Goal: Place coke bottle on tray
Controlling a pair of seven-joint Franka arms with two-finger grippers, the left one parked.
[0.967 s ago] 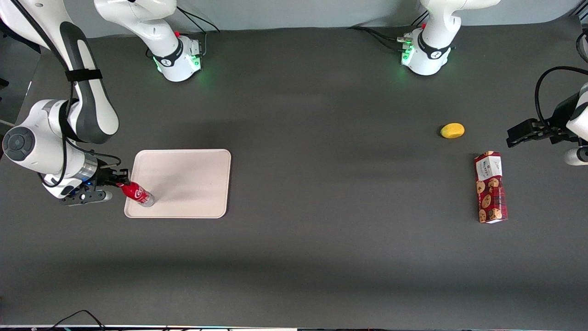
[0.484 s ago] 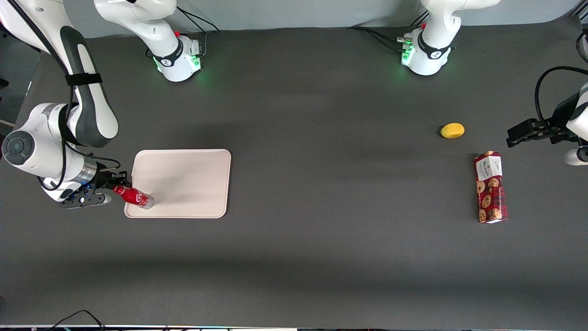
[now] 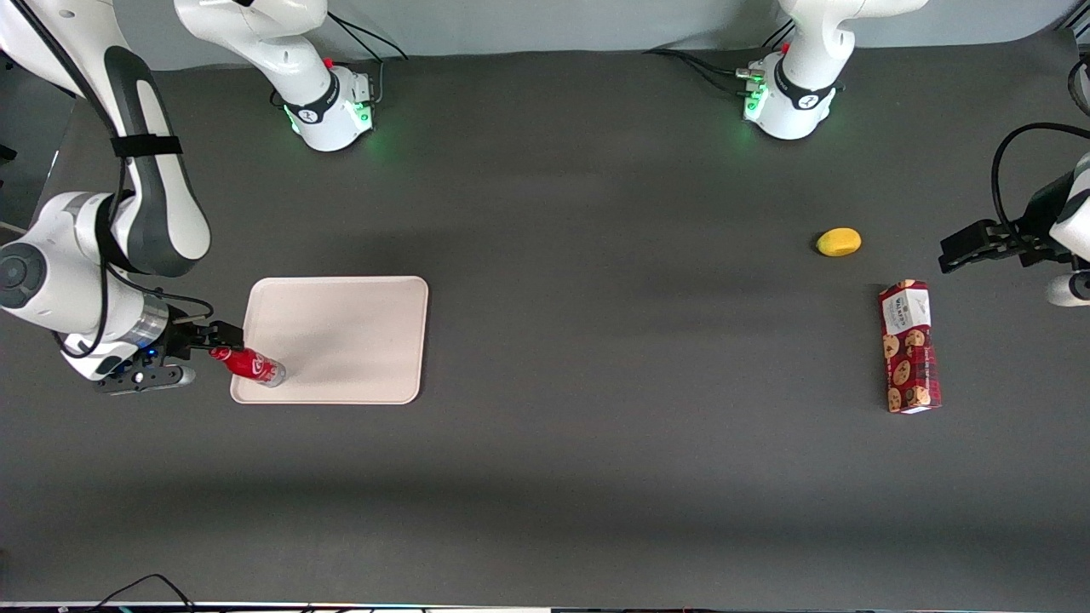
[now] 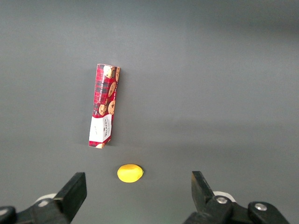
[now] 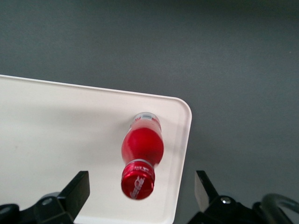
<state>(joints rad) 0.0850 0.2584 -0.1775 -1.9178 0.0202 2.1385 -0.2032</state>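
Observation:
The coke bottle [image 3: 249,364], red with a red cap, stands on the cream tray [image 3: 349,332], in the tray's corner nearest the front camera and the working arm's end. My right gripper [image 3: 213,342] hovers over the bottle's cap, just off the tray's edge. In the right wrist view the bottle [image 5: 141,148] stands on the tray [image 5: 56,121] near its rounded corner. The gripper [image 5: 141,184] is open, its fingers wide on either side of the cap without touching it.
A red cookie box [image 3: 909,346] and a yellow lemon-like thing [image 3: 839,242] lie toward the parked arm's end of the table; both show in the left wrist view, box [image 4: 103,105] and yellow thing [image 4: 130,173]. Arm bases stand at the table's back edge.
My right gripper has opened wide and is still at the bottle's cap. The bottle stays on the tray, and its cap now shows free of the fingers.

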